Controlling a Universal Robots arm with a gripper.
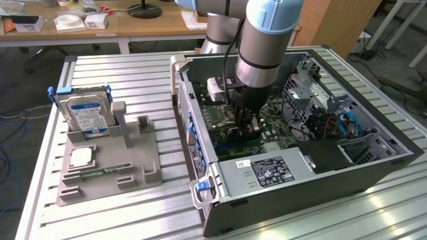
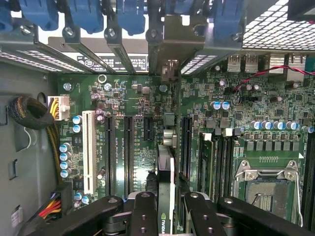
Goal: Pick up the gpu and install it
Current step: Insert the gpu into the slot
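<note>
From the exterior view we see the arm (image 1: 257, 45) reaching down into the open computer case (image 1: 373, 170), which lies on its side on the slatted metal table (image 1: 120, 70), with the gripper (image 1: 244, 131) low over the green motherboard (image 1: 277, 132). The same view gives us what lies outside the case: a grey fixture tray (image 1: 107, 175) toward the exterior view's left, a silver hard drive (image 1: 85, 112) with a blue-and-white label standing upright in it, and a wooden desk (image 1: 120, 25) behind. The power supply (image 1: 267, 172) with its label sits in the case's near corner. The wrist view brings us what the arm's bulk hides from outside: the gpu (image 2: 165, 182), seen edge-on as a thin dark card, clamped between the two black fingers (image 2: 143, 216) of the gripper (image 2: 166, 219). The card stands upright between the fingers and runs away from them toward the rear bracket slots (image 2: 167, 44) with their blue clips (image 2: 130, 14). It sits in line with the motherboard's long black expansion slots (image 2: 109, 152), between them and the memory slots (image 2: 216, 162); whether it is seated in a slot we cannot tell. The empty processor socket (image 2: 268, 189) shows farther along.
</note>
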